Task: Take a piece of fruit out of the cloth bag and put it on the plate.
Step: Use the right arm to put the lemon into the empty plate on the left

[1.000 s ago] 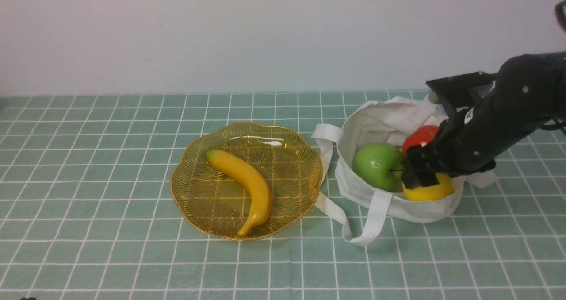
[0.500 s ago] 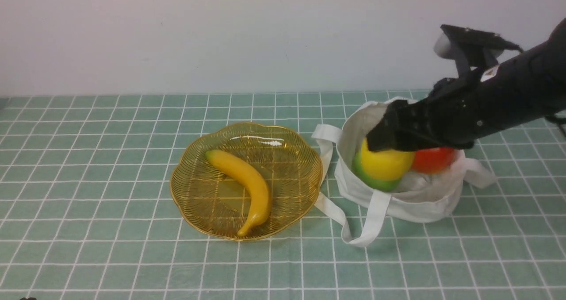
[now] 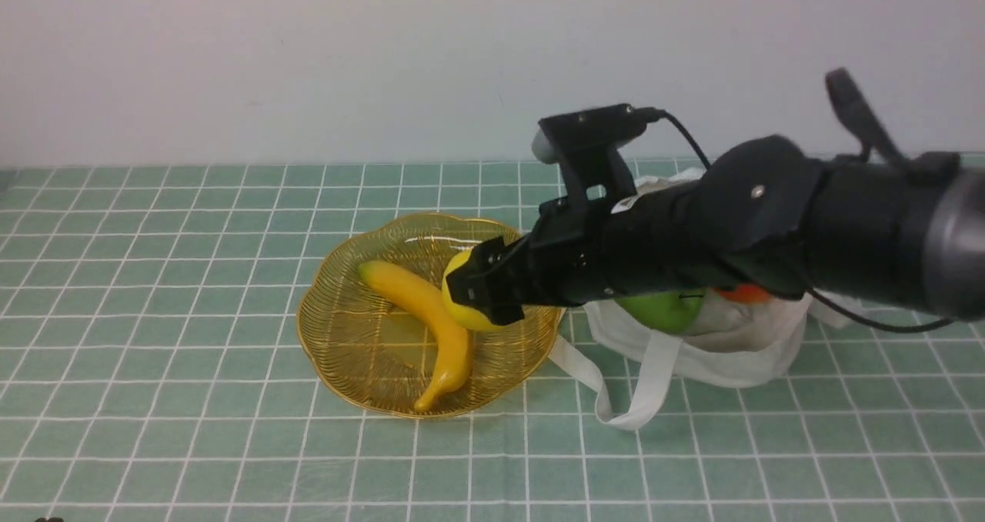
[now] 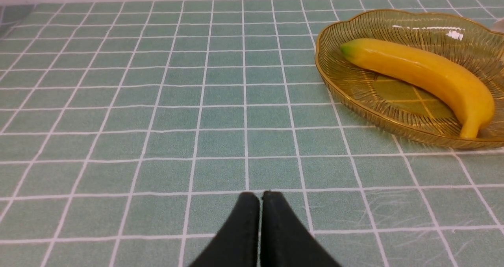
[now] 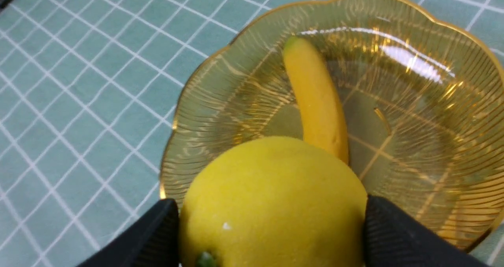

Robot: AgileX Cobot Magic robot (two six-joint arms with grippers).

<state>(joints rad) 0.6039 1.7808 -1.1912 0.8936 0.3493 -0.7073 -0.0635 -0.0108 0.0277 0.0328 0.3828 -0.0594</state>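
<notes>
My right gripper (image 3: 479, 291) is shut on the piece of fruit, a bright yellow lemon (image 3: 459, 306), and holds it just above the right side of the amber plate (image 3: 331, 368). In the right wrist view the lemon (image 5: 271, 196) fills the space between both black fingers (image 5: 163, 229), with the plate (image 5: 212, 113) below it. The cloth bag (image 3: 716, 356) stands to the right of the plate, partly hidden behind my right arm. My left gripper (image 4: 260, 194) is shut and empty, low over the tablecloth to the left of the plate (image 4: 334, 82).
A banana (image 3: 423, 314) lies across the plate, right beside the held lemon. A green apple (image 3: 662, 312) and a red-orange fruit (image 3: 742, 295) sit in the bag. The bag's strap handles (image 3: 616, 399) trail on the checked green tablecloth in front.
My right arm has lifted the lemon out of the bag and carried it left, from over the bag's opening to above the plate. The bag and banana have not moved.
</notes>
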